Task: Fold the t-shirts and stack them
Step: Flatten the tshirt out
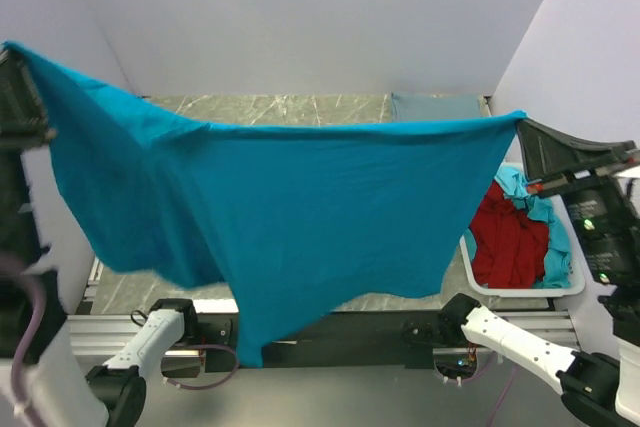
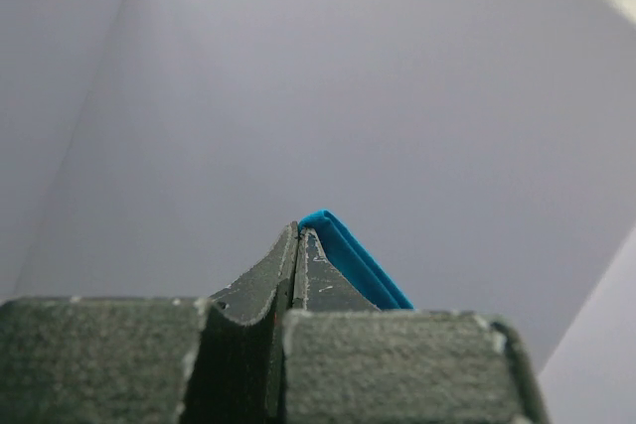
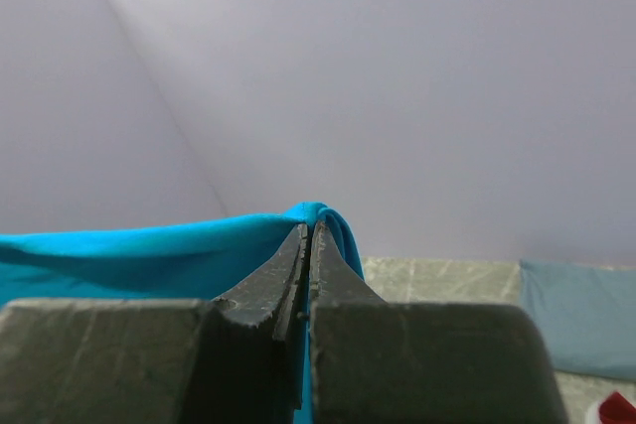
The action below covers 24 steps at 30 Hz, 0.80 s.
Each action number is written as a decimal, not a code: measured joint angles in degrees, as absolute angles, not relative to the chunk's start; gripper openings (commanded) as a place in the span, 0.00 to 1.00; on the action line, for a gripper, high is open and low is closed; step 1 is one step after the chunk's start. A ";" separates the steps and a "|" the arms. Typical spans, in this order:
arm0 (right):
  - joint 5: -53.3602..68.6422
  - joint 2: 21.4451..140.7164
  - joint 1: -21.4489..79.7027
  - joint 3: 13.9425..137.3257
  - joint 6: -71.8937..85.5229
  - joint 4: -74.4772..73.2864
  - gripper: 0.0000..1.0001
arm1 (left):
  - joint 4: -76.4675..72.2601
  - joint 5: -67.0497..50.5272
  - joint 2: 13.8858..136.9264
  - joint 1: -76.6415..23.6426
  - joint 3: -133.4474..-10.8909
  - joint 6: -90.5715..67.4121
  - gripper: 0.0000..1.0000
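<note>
A bright teal-blue t-shirt (image 1: 290,217) hangs stretched in the air across the top view, above the table. My left gripper (image 1: 12,52) is shut on its upper left corner; the left wrist view shows a fold of teal cloth (image 2: 348,257) pinched at my shut fingertips. My right gripper (image 1: 522,119) is shut on the upper right corner; the cloth (image 3: 149,250) runs left from the tips in the right wrist view. A folded grey-blue t-shirt (image 1: 432,106) lies at the back of the table and shows in the right wrist view (image 3: 576,315). Dark red (image 1: 508,242) and light turquoise (image 1: 556,257) shirts lie in the bin.
A white plastic bin (image 1: 520,289) stands at the right of the table, holding the loose shirts. The marble-patterned tabletop (image 1: 270,107) shows behind the hanging shirt. White walls enclose the back and both sides.
</note>
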<state>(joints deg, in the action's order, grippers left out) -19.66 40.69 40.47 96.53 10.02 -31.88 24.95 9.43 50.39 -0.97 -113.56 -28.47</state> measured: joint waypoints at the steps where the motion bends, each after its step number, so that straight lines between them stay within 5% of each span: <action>1: -20.62 41.08 40.47 95.85 9.63 -31.51 0.00 | 24.34 10.04 51.62 -0.97 -112.36 -28.05 0.01; 6: -28.34 48.51 39.59 93.08 7.75 -27.88 0.00 | 19.62 15.00 62.67 -0.95 -106.37 -25.71 0.01; 12: -22.57 66.52 24.86 86.78 10.61 -20.80 0.00 | 10.59 18.74 82.43 -0.19 -95.55 -23.42 0.06; 14: -19.97 75.29 22.70 84.42 11.35 -17.67 0.00 | 7.25 17.34 90.32 0.62 -92.71 -21.96 0.46; 15: -18.55 80.42 21.91 83.50 11.77 -16.23 0.00 | 6.15 16.25 94.78 0.99 -92.25 -21.32 0.58; 16: -17.21 85.47 21.26 83.26 12.19 -15.38 0.00 | 4.91 14.96 99.59 1.30 -92.29 -20.93 0.94; 18: -14.06 95.57 20.34 84.66 13.08 -15.25 0.15 | 4.89 12.86 108.38 1.78 -94.08 -21.02 1.00; 19: -12.80 100.47 19.99 86.35 13.52 -15.33 0.43 | 5.76 11.79 113.54 2.15 -96.16 -21.43 0.99; 22: -8.67 114.89 18.41 94.87 14.52 -18.41 0.83 | 8.58 8.40 123.46 2.92 -102.26 -22.44 0.99; 24: -7.27 120.81 17.61 99.98 14.28 -20.36 0.85 | 9.37 6.66 125.25 3.46 -102.83 -23.29 0.99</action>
<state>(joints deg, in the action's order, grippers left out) -7.27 120.81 17.61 99.98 14.28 -20.36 9.37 6.66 125.25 3.46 -102.83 -23.29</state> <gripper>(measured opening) 0.812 0.993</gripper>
